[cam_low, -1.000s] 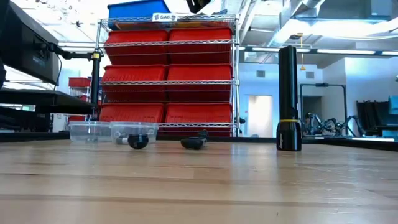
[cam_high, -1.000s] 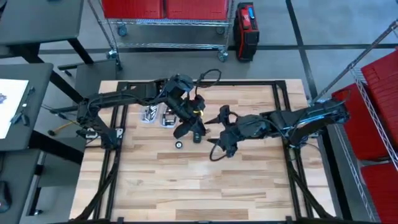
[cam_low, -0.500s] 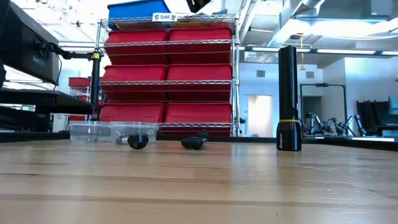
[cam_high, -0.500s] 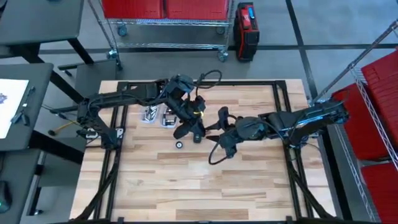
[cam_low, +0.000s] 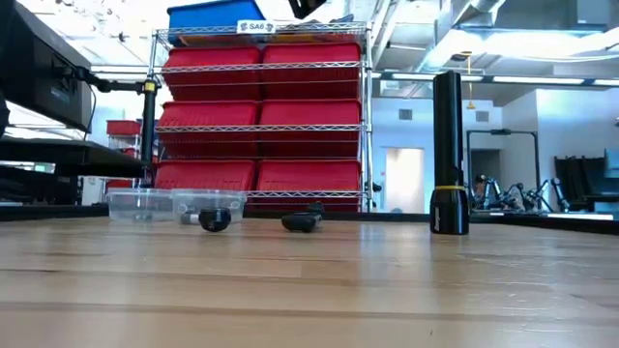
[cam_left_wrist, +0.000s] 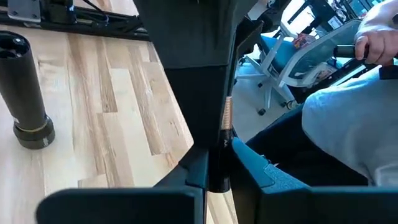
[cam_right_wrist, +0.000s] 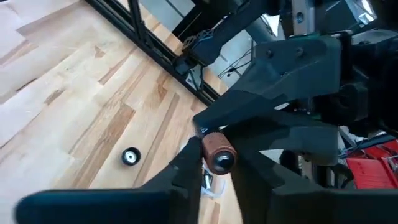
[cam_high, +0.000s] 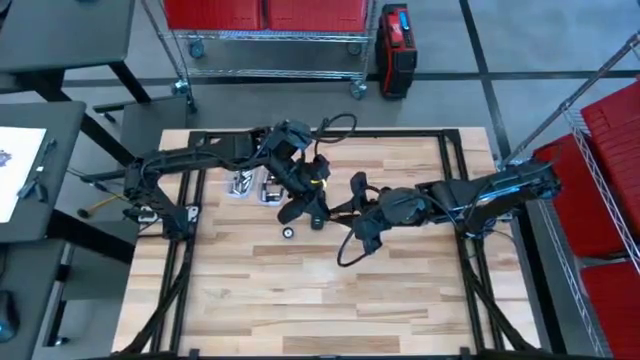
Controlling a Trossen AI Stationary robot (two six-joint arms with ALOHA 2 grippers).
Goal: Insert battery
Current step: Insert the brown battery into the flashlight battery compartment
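Observation:
The battery [cam_right_wrist: 217, 153], a dark cell with a copper-coloured end, hangs in the air between my two grippers above the middle of the table. My left gripper [cam_left_wrist: 217, 177] is shut on it, and my right gripper [cam_right_wrist: 219, 167] meets it from the table's right side, also shut on it. In the high view the two grippers [cam_high: 312, 205] [cam_high: 340, 213] stand tip to tip. The black flashlight [cam_low: 450, 155] stands upright on its wide head, open end up [cam_left_wrist: 13, 45], just beside them. Its small round cap [cam_right_wrist: 130, 157] lies on the wood. My left gripper pinches the battery's dark body [cam_left_wrist: 219, 168] between its two fingers, clear of the table. My right gripper's dark finger hides most of the cell; only a copper strip [cam_left_wrist: 227, 121] shows. My right gripper pinches the battery just behind its copper end [cam_right_wrist: 216, 144] between its two fingers [cam_right_wrist: 189, 165], coming from the table's right side. That end faces my wrist camera. The cell is clear of the table, its other end toward the left gripper.
Two clear plastic containers [cam_low: 174, 205] stand at the far left of the work area [cam_high: 250, 186]. Two small dark pieces [cam_low: 215, 220] [cam_low: 302, 222] lie near them. Bare wood [cam_high: 320, 300] stretches along the near half. A person sits beyond the table [cam_left_wrist: 348, 118].
My right gripper has moved toward the table's left edge, up to my left gripper, and has shut on the battery held there. My left gripper and the flashlight have kept still.

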